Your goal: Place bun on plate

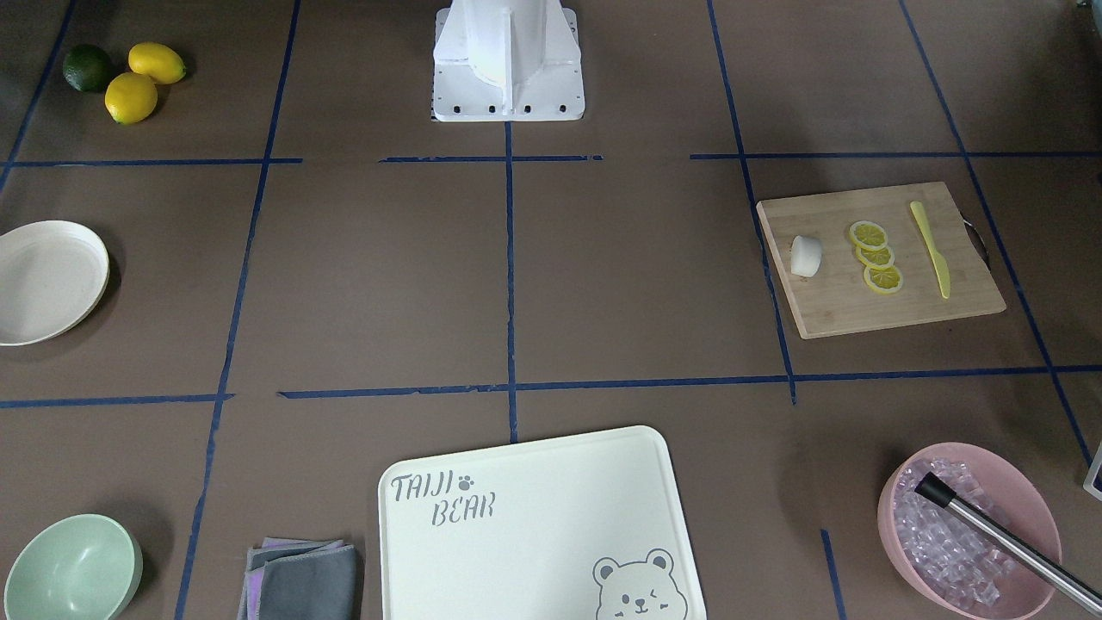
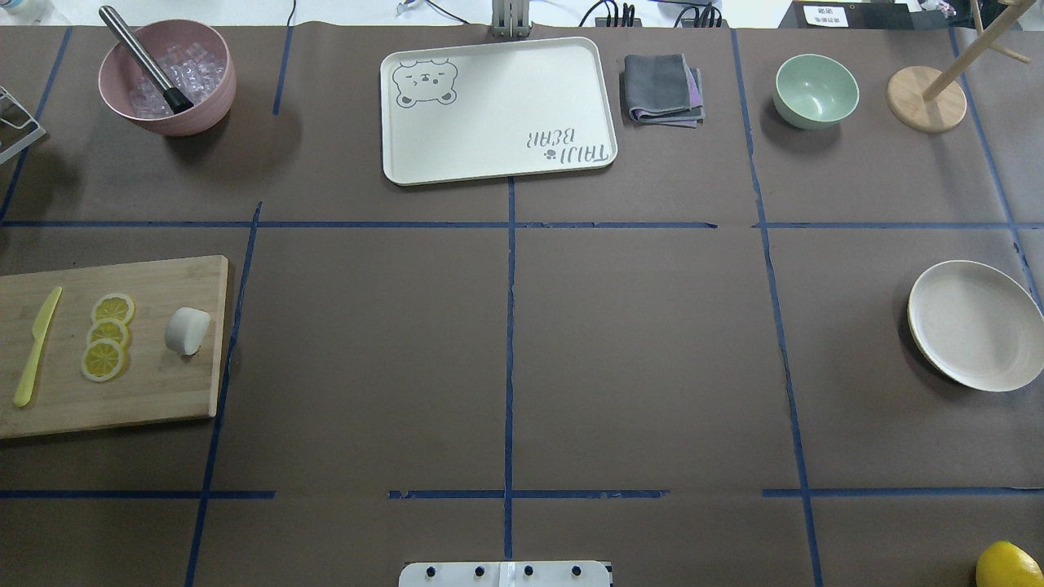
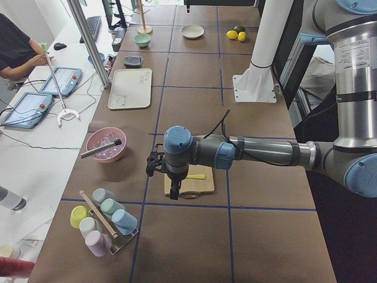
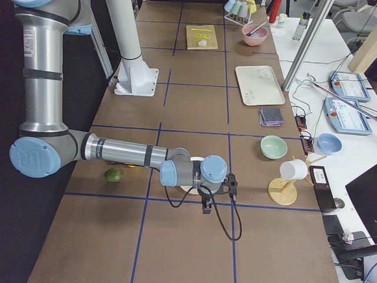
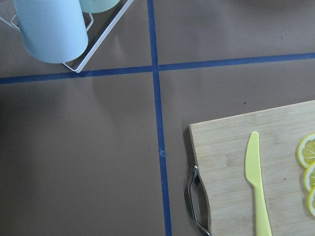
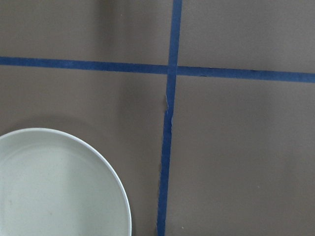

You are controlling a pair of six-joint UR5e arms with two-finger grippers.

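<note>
The white bun [image 2: 187,330] lies on the wooden cutting board [image 2: 147,391] at the table's left, beside three lemon slices [image 2: 107,335]; it also shows in the front view [image 1: 806,256]. The cream plate [image 2: 975,324] sits empty at the far right, and its rim fills the lower left of the right wrist view [image 6: 54,187]. My left gripper [image 3: 172,193] hangs over the board's outer end, seen only from the side. My right gripper [image 4: 206,210] hovers just past the plate, also seen only from the side. Both are open.
A yellow knife [image 2: 36,346] lies on the board. At the far edge stand a pink bowl of ice [image 2: 167,77], a bear tray [image 2: 497,110], a folded cloth [image 2: 662,88], a green bowl [image 2: 816,90] and a wooden stand [image 2: 926,99]. Lemons and a lime [image 1: 129,73] lie near the base.
</note>
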